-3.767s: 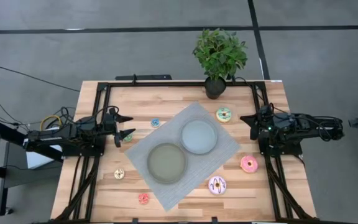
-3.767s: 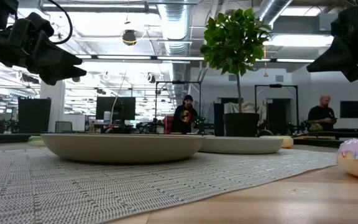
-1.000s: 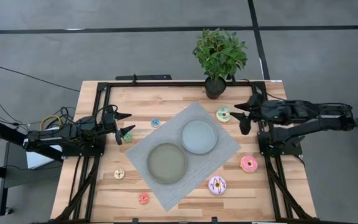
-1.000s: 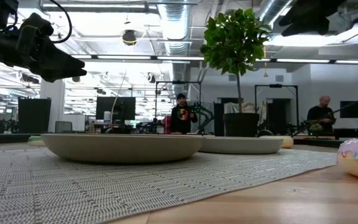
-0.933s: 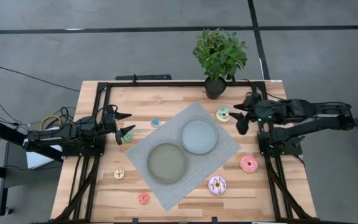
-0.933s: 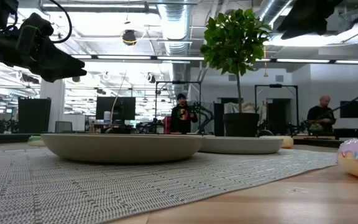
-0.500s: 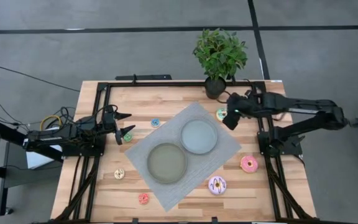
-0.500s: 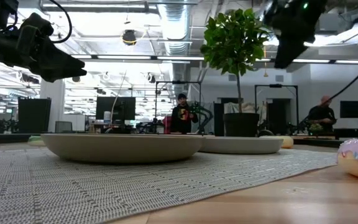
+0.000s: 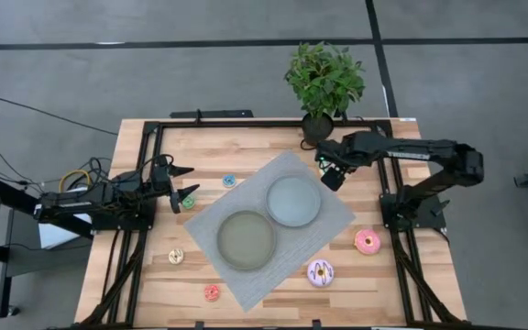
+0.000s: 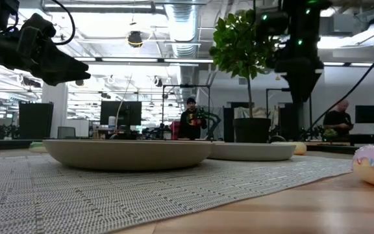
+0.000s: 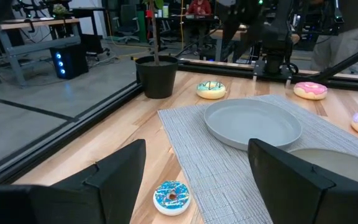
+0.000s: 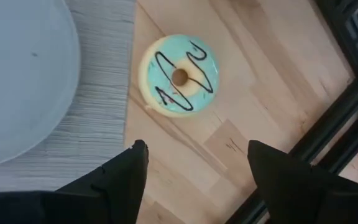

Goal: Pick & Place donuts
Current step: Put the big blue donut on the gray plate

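The yellow-green donut (image 12: 179, 76) lies flat on the wood just off the grey mat's far right edge. My right gripper (image 9: 330, 174) hangs above it, pointing down, open and empty (image 12: 197, 165), and hides it in the high view. My left gripper (image 9: 184, 183) waits open at the table's left, near the tiny blue donut (image 9: 229, 181). The pink donut (image 9: 368, 242), purple-white donut (image 9: 320, 272), tiny yellow donut (image 9: 176, 257) and tiny red donut (image 9: 212, 292) lie on the wood. The tiny green donut is by my left gripper.
Two round grey plates (image 9: 292, 201) (image 9: 246, 240) sit on the grey woven mat (image 9: 337, 215) in the table's middle. A potted plant (image 9: 324, 87) stands at the far edge, close behind my right gripper. A black frame rail (image 12: 347, 106) runs beside the yellow-green donut.
My right gripper has gone from the table's right edge toward the left, come down and tipped its fingers downward, and now stands over the yellow-green donut. It has opened. No donut has moved.
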Robot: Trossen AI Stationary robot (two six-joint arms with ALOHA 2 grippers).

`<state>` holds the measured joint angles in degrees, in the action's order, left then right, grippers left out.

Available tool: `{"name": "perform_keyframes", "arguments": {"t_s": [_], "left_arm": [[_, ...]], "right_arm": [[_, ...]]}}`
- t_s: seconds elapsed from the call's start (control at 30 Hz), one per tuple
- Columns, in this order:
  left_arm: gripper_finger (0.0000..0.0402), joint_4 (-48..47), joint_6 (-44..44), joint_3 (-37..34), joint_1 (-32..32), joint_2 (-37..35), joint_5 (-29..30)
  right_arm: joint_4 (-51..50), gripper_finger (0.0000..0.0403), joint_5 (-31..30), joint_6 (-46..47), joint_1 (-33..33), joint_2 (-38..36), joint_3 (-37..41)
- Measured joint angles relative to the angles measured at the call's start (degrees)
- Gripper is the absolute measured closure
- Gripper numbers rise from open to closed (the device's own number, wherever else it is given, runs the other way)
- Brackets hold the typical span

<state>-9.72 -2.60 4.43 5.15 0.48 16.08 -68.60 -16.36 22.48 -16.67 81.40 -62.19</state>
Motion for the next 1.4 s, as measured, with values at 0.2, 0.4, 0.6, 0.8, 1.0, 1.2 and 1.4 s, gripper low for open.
{"name": "perform_keyframes", "arguments": {"t_s": [0.2,0.4,0.6,0.8,1.0,1.2,1.4], "left_arm": [[0.0125,0.0,0.0,0.0,0.0,0.0,0.0],[0.0125,0.0,0.0,0.0,0.0,0.0,0.0],[0.0125,0.0,0.0,0.0,0.0,0.0,0.0],[0.0125,0.0,-0.1,0.0,0.0,0.0,0.0],[0.0125,0.1,-1.5,0.0,0.0,0.0,-0.1],[0.0125,0.1,-1.7,0.0,0.0,0.0,-0.2],[0.0125,0.1,-1.7,0.0,0.0,0.0,-0.3]], "right_arm": [[0.0,0.0131,0.0,-0.3,-1.6,5.0,0.0],[0.1,0.0130,0.0,-0.5,-2.9,9.6,0.0],[0.5,0.0131,-0.1,-0.5,-4.2,13.1,0.0],[4.8,0.0131,-0.5,-1.7,-5.5,13.5,0.0],[8.4,0.0131,-0.5,-3.1,-7.2,13.2,0.0],[9.8,0.0131,-0.4,-3.6,-8.9,13.2,0.0],[10.6,0.0131,-0.4,-3.7,-9.9,13.2,2.2]]}}
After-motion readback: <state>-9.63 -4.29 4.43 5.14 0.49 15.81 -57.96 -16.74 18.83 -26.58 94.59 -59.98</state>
